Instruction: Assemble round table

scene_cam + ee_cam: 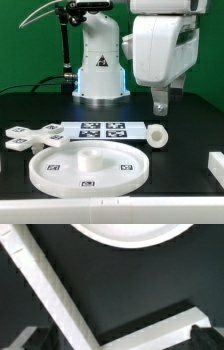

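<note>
Black tabletop (185, 178); gripper (160, 108) hung above table near white bars, jaws wide apart, empty. We judged: centre over leg, descend straight before closing.

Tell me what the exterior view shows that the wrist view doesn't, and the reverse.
Only the exterior view: the cross-shaped piece, the short leg, the marker board and the robot's base. Only the wrist view: the corner where two long white bars meet; a white piece at the exterior view's right edge may be part of them. Both: the round disc, only an arc of it in the wrist view, the black table, and the open, empty hand.
</note>
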